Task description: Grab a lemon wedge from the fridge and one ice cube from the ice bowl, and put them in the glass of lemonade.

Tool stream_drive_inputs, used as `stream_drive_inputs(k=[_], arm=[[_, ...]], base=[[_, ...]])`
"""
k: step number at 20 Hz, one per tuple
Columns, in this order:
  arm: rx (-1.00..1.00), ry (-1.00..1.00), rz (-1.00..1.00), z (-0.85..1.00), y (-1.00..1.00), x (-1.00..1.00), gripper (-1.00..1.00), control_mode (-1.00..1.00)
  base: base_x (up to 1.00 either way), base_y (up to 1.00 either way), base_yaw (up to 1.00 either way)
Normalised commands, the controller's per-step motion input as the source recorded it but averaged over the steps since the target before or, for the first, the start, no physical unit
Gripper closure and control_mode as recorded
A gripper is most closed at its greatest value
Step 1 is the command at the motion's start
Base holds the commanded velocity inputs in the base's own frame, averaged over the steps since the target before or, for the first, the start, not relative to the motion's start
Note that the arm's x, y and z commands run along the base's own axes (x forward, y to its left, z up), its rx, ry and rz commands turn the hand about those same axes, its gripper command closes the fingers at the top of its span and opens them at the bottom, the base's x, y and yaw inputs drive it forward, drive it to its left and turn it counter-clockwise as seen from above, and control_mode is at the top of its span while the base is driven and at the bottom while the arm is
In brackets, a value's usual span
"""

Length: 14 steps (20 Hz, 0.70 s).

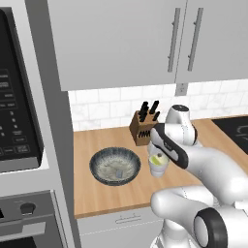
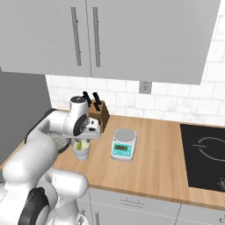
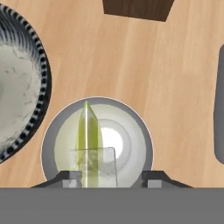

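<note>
Hand view: claw (image 3: 111,177), fingers spread apart and empty, directly above glass of lemonade (image 3: 97,139). Lemon wedge (image 3: 87,140) inside, long axis running away from the fingertips; ice cube (image 3: 94,165) beside it. Ice bowl (image 3: 26,109) adjacent, left.

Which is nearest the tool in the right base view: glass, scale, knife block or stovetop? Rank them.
Measured from the tool:
1. Glass of lemonade, directly below.
2. Knife block, behind it.
3. Kitchen scale, to its right; close to the block's distance.
4. Stovetop, far right.

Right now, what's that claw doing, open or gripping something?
Gripper: open, fingertips apart above the glass of lemonade; the lemon wedge and ice cube sit in the glass, neither visibly gripped.
</note>
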Motion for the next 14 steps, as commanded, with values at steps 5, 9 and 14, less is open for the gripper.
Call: stream_drive_inputs(k=[5,9,14], arm=[[0.03,0.00,0.00,0.06,-0.04,0.00,-1.00,-1.00],[0.09,0.00,0.00,0.15,-0.29,0.00,-1.00,-1.00],[0.08,0.00,0.00,0.24,-0.06,-0.21,-1.00,-1.00]], base=[[0.00,0.00,0.00],[0.00,0.00,0.00],[0.00,0.00,0.00]])
